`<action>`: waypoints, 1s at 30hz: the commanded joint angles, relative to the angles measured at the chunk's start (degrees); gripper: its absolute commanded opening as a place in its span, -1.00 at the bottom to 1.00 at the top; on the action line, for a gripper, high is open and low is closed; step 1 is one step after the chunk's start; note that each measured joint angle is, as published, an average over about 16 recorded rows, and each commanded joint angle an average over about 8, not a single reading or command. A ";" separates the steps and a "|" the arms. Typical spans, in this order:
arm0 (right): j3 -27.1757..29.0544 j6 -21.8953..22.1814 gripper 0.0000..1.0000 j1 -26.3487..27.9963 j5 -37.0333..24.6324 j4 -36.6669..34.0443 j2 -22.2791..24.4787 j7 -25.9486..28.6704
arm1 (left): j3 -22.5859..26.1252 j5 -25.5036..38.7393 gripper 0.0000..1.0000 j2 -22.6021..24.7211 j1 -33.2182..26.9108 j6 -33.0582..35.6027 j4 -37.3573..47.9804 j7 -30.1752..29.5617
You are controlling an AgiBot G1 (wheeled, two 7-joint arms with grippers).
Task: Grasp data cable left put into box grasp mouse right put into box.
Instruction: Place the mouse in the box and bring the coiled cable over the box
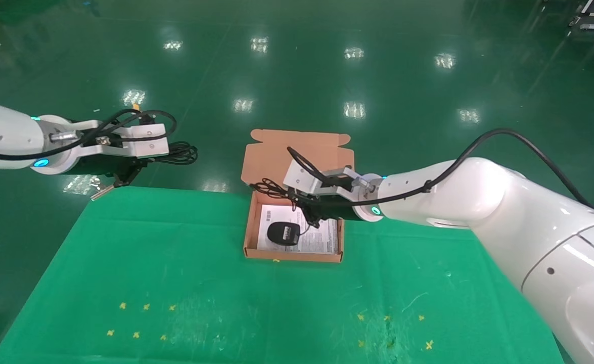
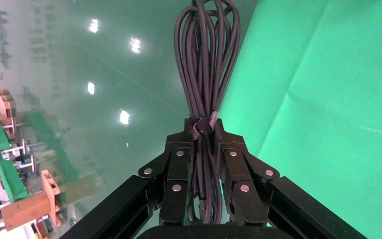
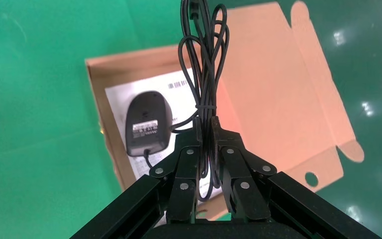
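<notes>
The box (image 1: 291, 256) lies open at the table's far middle, its lid (image 1: 276, 151) folded back. The black mouse (image 1: 282, 233) lies label-up on the white sheet (image 1: 322, 241) inside it. My right gripper (image 1: 301, 202) hovers over the box, shut on the mouse's bundled cord (image 1: 271, 189). The right wrist view shows that gripper (image 3: 207, 124), the cord (image 3: 206, 74), the mouse (image 3: 147, 123) and the box lid (image 3: 278, 89). My left gripper (image 1: 147, 161) is off the table's far left, shut on the data cable (image 1: 180, 153). The left wrist view shows that gripper (image 2: 204, 127) and the cable bundle (image 2: 206, 64).
The green cloth table (image 1: 175, 263) carries small yellow marks (image 1: 145, 306) near its front left and front right. The shiny green floor (image 1: 327, 76) lies beyond the table's far edge. The right arm (image 1: 478, 202) reaches in from the right.
</notes>
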 commanded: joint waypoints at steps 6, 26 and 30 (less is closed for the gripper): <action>-2.81 1.13 0.87 0.33 0.51 0.37 0.20 2.16 | 0.02 0.02 -1.00 -0.02 0.02 0.04 -0.05 0.00; -3.31 1.81 1.00 2.73 -0.38 7.54 8.61 3.11 | -0.17 -7.74 -1.00 5.45 3.93 -7.78 6.25 8.46; -3.07 2.01 1.00 3.44 -0.96 10.79 13.27 3.52 | -0.32 -11.07 -1.00 8.89 5.83 -13.41 10.47 14.37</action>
